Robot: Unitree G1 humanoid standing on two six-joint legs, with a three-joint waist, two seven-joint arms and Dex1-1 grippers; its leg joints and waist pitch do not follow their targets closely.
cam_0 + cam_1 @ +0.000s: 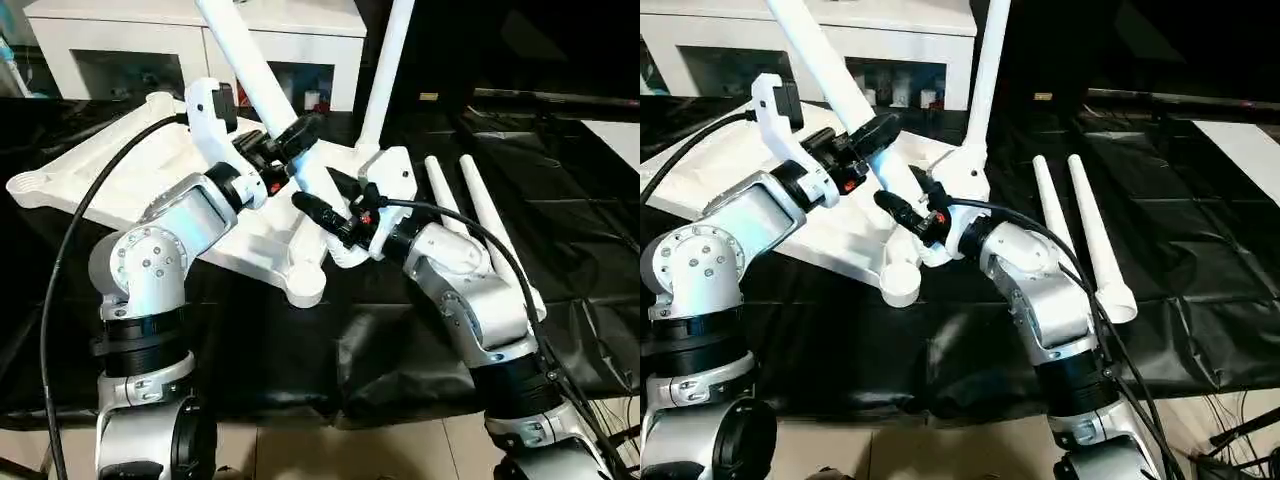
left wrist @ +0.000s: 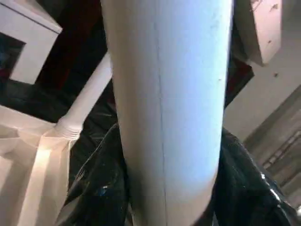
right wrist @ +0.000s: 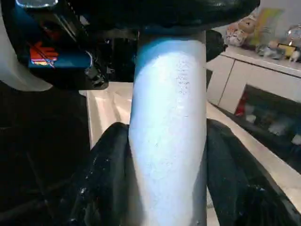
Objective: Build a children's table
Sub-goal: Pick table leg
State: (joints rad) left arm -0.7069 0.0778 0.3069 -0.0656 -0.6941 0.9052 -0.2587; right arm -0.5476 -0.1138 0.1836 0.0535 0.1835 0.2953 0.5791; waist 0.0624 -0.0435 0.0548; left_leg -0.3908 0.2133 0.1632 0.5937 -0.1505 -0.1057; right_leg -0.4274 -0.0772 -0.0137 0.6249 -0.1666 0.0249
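— Legs first: where are they all?

— The white plastic rectangular table top (image 1: 150, 190) lies upside down on the black-covered counter (image 1: 420, 350), ribbed underside up, towards the counter's far left corner. One long white tapered tube leg (image 1: 385, 75) stands upright in a round socket at the top's far right corner. Two more white tube legs (image 1: 480, 215) lie side by side on the black cover just to the right of the top, touching or nearly touching each other.

— And the fourth?

— The tilted white leg (image 1: 255, 85) is the one both arms are on. It leans up and towards the far left, its lower end down at the top's near right corner, by the socket (image 1: 305, 285) there. I can't tell whether the end is seated in anything.

— Who has hold of it?

— Both. The left gripper (image 1: 290, 140) has its black fingers clamped round the leg higher up; the left wrist view shows a finger (image 2: 94, 188) pressed against each side of the tube. The right gripper (image 1: 325, 215) grips the same leg lower down, just beneath the left one, fingers (image 3: 101, 179) closed on it too.

— Anything behind?

— A white cabinet with glass doors (image 1: 180, 45) beyond the counter's far edge.
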